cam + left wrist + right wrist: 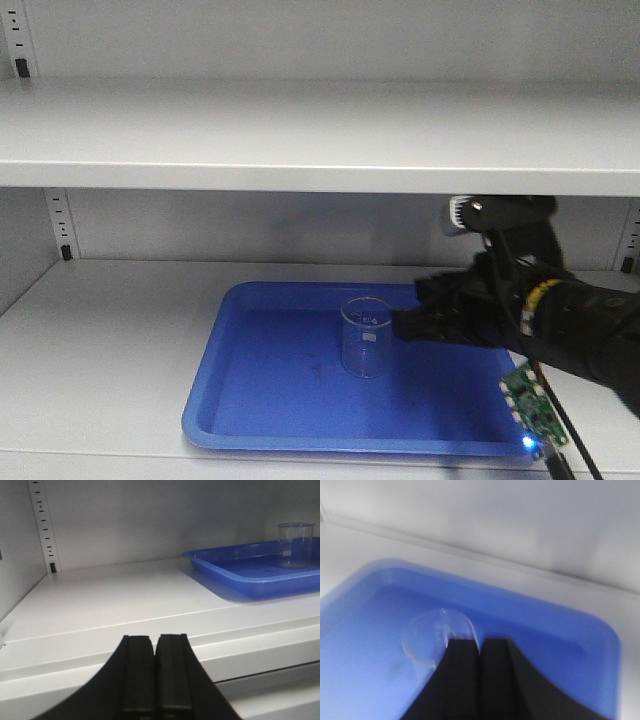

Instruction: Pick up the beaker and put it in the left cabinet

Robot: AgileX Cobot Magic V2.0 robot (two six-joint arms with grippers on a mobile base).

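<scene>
The beaker [365,336] stands upright in the blue tray [270,400] on the left cabinet [110,340] shelf. The right tool [400,325], pressed together, moves near it; the left tool [155,672] hangs closed nearby.

No readable text anywhere. The beaker [365,335] has a small white print patch and faint graduation marks, too blurred to read.

Clear beaker [365,336] stands upright in blue tray [260,400] on grey left cabinet [100,350] shelf.
</scene>
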